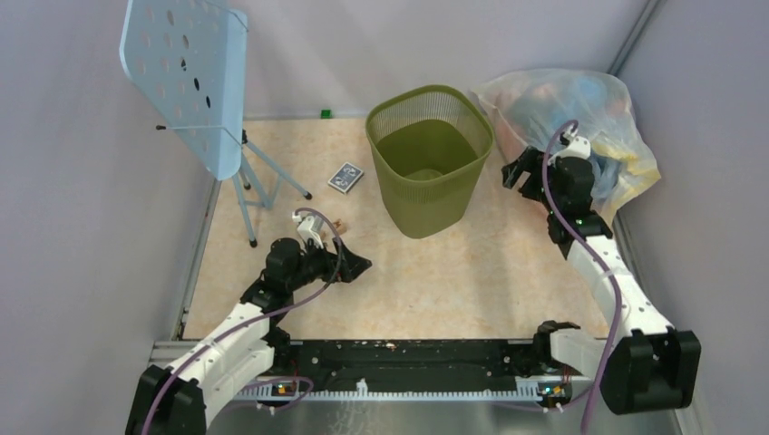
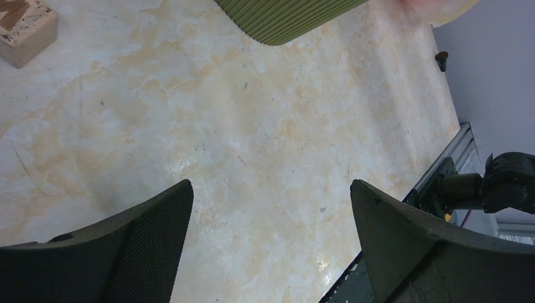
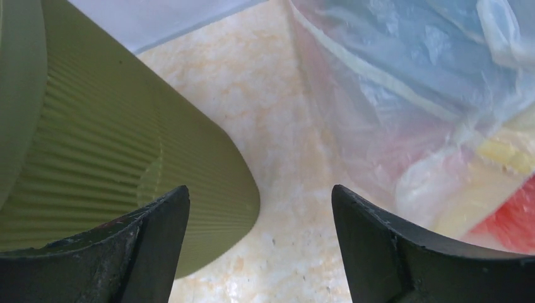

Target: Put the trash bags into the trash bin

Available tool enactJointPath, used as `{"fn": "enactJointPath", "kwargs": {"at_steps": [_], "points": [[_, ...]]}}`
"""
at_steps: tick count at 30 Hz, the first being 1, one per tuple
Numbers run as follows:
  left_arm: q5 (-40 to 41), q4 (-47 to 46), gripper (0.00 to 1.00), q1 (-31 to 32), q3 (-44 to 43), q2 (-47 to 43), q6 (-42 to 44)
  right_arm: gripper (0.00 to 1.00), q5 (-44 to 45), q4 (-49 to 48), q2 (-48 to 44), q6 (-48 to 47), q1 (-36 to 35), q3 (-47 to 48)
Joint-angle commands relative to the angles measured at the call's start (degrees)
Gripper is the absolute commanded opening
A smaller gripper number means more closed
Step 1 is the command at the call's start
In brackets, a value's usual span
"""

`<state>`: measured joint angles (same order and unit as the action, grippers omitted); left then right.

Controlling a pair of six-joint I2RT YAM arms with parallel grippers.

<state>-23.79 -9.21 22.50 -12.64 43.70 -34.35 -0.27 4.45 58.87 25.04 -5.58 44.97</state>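
The olive-green trash bin (image 1: 426,195) stands upright at the back centre of the table, and I see no bag in its opening. It also shows in the left wrist view (image 2: 284,16) and the right wrist view (image 3: 94,158). No pale blue-grey trash bag shows on its own in any view. My left gripper (image 1: 363,265) (image 2: 270,183) is open and empty, low over bare table in front of and left of the bin. My right gripper (image 1: 517,170) (image 3: 260,188) is open and empty, between the bin's right side and the big sack.
A big clear-yellowish sack (image 1: 580,109) (image 3: 410,95) of coloured items sits at the back right corner. A pale blue perforated panel on a tripod (image 1: 186,77) stands at the back left. A small dark patterned box (image 1: 345,178) lies left of the bin. A wooden block (image 2: 25,28) lies near the left gripper.
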Motion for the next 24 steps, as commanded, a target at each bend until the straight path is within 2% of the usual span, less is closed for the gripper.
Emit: {"fn": "enactJointPath", "kwargs": {"at_steps": [1,5,8,11,14,19,24], "points": [[0.59,-1.46,0.99,0.17,-1.1,1.17,-0.11,0.8,0.56,-6.08,5.98,-3.71,-0.22,5.48],[3.69,0.84,0.99,0.16,-2.21,2.34,-0.65,0.8,-4.68,-7.15,13.11,-5.38,-1.15,10.87],[4.37,1.65,0.99,0.13,-2.7,2.61,-0.78,0.8,-6.26,-7.5,16.88,-7.51,-5.51,13.48],[6.16,2.28,0.99,0.04,-2.93,2.63,-1.33,0.8,-7.34,-10.39,16.55,-8.07,-11.84,12.45],[7.11,1.48,0.99,0.0,-3.1,3.15,-1.49,0.8,-7.41,-11.83,14.06,-6.98,-15.06,9.98],[5.32,1.71,0.99,-0.01,-5.31,5.13,2.45,0.79,2.71,-3.74,6.48,-5.51,-14.33,7.33],[3.97,-0.31,0.99,0.0,-5.87,7.18,3.95,0.69,2.98,6.61,-0.16,-3.62,-6.49,7.5]]}}
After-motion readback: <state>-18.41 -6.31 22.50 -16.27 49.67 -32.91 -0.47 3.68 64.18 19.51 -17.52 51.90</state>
